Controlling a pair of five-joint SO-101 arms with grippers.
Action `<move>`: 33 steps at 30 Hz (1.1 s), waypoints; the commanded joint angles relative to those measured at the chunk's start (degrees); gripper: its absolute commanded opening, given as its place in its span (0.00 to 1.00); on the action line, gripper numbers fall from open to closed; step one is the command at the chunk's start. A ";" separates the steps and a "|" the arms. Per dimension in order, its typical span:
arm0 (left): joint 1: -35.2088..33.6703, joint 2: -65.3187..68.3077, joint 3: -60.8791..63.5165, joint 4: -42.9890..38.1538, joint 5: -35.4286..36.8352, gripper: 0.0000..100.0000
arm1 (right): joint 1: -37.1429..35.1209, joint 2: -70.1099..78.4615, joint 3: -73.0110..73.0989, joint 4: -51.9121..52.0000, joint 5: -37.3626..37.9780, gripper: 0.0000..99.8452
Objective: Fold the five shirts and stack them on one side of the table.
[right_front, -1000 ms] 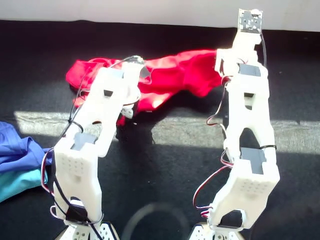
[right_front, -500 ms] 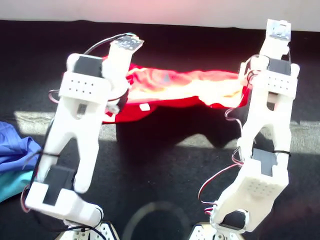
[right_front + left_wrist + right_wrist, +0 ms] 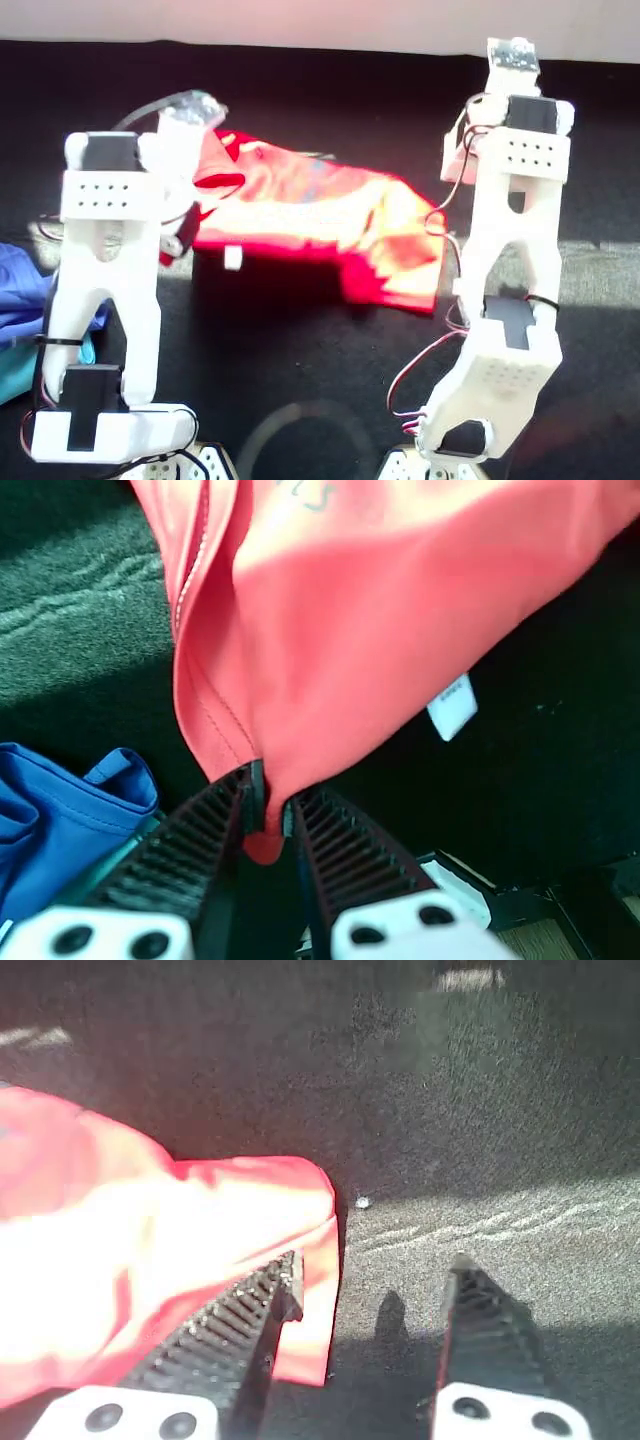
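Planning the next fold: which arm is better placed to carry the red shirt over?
Left. The left gripper is shut on an edge of the red shirt; the right gripper is open, gripping nothing.

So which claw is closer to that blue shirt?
Left. The left gripper, clamped on the red shirt, hangs close beside the blue shirt; the right gripper sits open at the red shirt's far end.

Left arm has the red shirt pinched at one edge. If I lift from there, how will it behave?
Probably floppy: the red shirt hangs in loose folds from the left gripper, so it should droop and bunch. Likely light, since a thin pinch of hem holds it. The far end lies beside the open right gripper, ungripped, so it may drag.
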 commanded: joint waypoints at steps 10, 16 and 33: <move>-11.21 -2.15 18.51 -18.81 -5.10 0.01 | -18.42 -9.27 18.24 3.91 13.36 0.19; -10.95 -1.89 20.44 -21.98 -5.10 0.01 | -22.02 -9.45 36.70 -2.86 19.78 0.19; -12.70 -2.42 20.00 -21.89 -5.10 0.01 | -28.79 -9.27 53.67 -22.90 14.51 0.19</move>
